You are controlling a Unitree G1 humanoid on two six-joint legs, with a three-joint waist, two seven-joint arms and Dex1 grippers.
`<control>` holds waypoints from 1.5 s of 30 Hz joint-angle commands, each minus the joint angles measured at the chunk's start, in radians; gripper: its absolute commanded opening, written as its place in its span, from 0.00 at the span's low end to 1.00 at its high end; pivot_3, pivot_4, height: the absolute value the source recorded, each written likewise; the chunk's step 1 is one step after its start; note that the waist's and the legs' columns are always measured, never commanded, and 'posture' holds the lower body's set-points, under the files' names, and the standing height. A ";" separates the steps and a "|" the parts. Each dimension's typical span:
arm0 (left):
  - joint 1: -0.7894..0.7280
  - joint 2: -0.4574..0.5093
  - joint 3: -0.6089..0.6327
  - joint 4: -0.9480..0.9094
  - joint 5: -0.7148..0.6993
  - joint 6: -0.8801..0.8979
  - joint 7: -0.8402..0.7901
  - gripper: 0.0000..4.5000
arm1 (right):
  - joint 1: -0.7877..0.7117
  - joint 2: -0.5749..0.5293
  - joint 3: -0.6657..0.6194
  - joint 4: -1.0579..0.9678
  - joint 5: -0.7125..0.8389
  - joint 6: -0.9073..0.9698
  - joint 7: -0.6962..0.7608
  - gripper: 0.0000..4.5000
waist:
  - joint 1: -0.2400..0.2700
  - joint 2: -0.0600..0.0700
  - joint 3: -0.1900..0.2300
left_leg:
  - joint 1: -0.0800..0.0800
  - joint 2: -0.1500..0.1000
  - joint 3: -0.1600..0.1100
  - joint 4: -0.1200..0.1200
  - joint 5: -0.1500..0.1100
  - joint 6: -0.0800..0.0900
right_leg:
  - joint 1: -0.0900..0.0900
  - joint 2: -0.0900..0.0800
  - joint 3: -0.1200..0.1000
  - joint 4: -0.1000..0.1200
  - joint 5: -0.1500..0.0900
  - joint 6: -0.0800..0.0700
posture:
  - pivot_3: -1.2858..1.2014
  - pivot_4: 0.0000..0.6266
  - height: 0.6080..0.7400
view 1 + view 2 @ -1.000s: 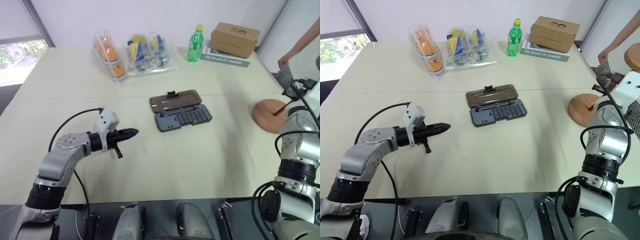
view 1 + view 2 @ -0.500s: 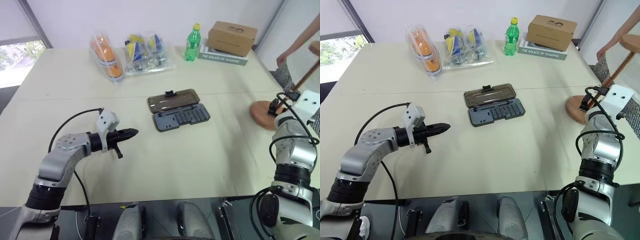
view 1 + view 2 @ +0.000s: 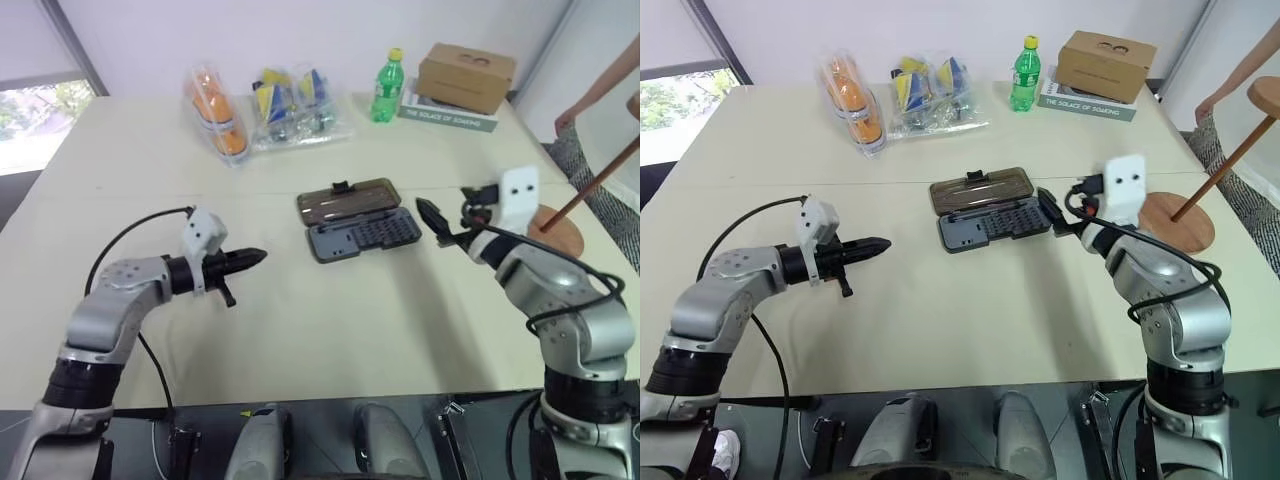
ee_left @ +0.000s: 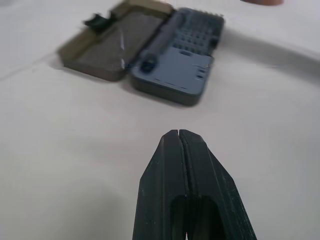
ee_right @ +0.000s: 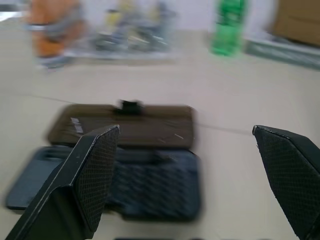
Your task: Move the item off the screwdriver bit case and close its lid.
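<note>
The screwdriver bit case (image 3: 365, 236) lies open in the middle of the table. Its brown translucent lid (image 3: 348, 200) lies flat behind the grey-blue tray. Nothing rests on the case. The item, a reddish-brown wooden stand (image 3: 1175, 222), stands upright near the table's right edge, its thin rod (image 3: 1220, 165) leaning up to the top disc. My right gripper (image 3: 1052, 212) is open by the case's right end and faces it; its wrist view shows the case between the fingers (image 5: 95, 170). My left gripper (image 3: 258, 257) is shut and empty, left of the case, pointing at it.
Along the far edge stand a plastic pack of orange items (image 3: 215, 110), a clear bag of yellow and blue things (image 3: 295, 105), a green bottle (image 3: 389, 86) and a cardboard box on a book (image 3: 468, 78). A person's arm (image 3: 600, 95) reaches in at the far right.
My right gripper opened, let go of the wooden stand at the table's right edge and swung left to the case's right end. The left gripper has barely moved.
</note>
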 commanded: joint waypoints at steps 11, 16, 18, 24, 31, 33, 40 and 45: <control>-0.329 -0.068 0.026 0.460 0.057 -0.124 -0.028 0.00 | -0.042 0.049 0.120 0.080 -0.117 -0.078 0.053 0.98 | -0.009 -0.001 0.001 | -0.001 -0.003 0.000 0.000 0.000 0.000 | -0.003 0.002 0.000 0.001 0.001 0.002 | 0.52 0.24 1.00; -0.438 -0.069 -0.015 0.631 0.119 -0.208 -0.122 0.00 | -0.017 0.064 0.129 0.047 -0.129 -0.076 0.054 0.98 | -0.003 -0.001 0.001 | -0.002 -0.003 0.001 0.000 0.000 0.000 | -0.003 0.001 0.000 0.001 0.001 0.003 | 0.52 0.24 1.00; -0.465 -0.071 -0.051 0.668 0.145 -0.232 -0.190 0.00 | -0.009 0.063 0.130 0.032 -0.136 -0.075 0.052 0.98 | -0.001 -0.001 0.001 | -0.002 -0.003 0.001 0.000 0.000 0.000 | -0.003 0.001 0.000 0.001 0.001 0.003 | 0.52 0.24 1.00; -0.581 -0.124 -0.081 0.863 0.205 -0.258 -0.227 0.00 | 0.040 -0.068 0.179 -0.056 -0.197 -0.153 0.166 0.98 | -0.002 -0.002 0.001 | -0.003 -0.004 0.001 0.001 0.000 0.000 | -0.003 0.001 0.000 0.000 0.001 0.003 | 0.52 0.24 1.00; -0.690 -0.168 -0.092 1.040 0.303 -0.397 -0.180 0.00 | 0.047 -0.062 0.195 -0.082 -0.222 -0.170 0.175 0.98 | -0.006 -0.003 0.001 | -0.003 -0.004 0.000 0.001 0.000 0.000 | -0.004 0.002 0.000 0.001 0.001 0.003 | 0.52 0.24 1.00; -0.697 -0.169 -0.095 1.059 0.328 -0.444 -0.180 0.06 | 0.049 -0.053 0.203 -0.085 -0.229 -0.173 0.173 0.99 | -0.004 -0.003 0.001 | -0.004 -0.004 0.000 0.001 0.000 0.000 | -0.004 0.002 0.000 0.001 0.001 0.003 | 0.52 0.24 1.00; -0.722 -0.179 -0.082 1.108 0.363 -0.487 -0.181 0.72 | 0.041 -0.029 0.213 -0.080 -0.249 -0.175 0.175 1.00 | -0.003 -0.003 0.001 | -0.004 -0.004 0.000 0.001 0.000 0.000 | -0.004 0.001 0.000 0.001 0.001 0.003 | 0.52 0.24 1.00; -0.770 -0.204 -0.068 1.155 0.372 -0.472 -0.155 0.97 | 0.033 -0.024 0.216 -0.067 -0.259 -0.182 0.185 1.00 | 0.000 -0.003 0.002 | -0.004 -0.004 0.000 0.001 0.000 0.000 | -0.004 0.001 0.000 0.001 0.001 0.003 | 0.52 0.24 1.00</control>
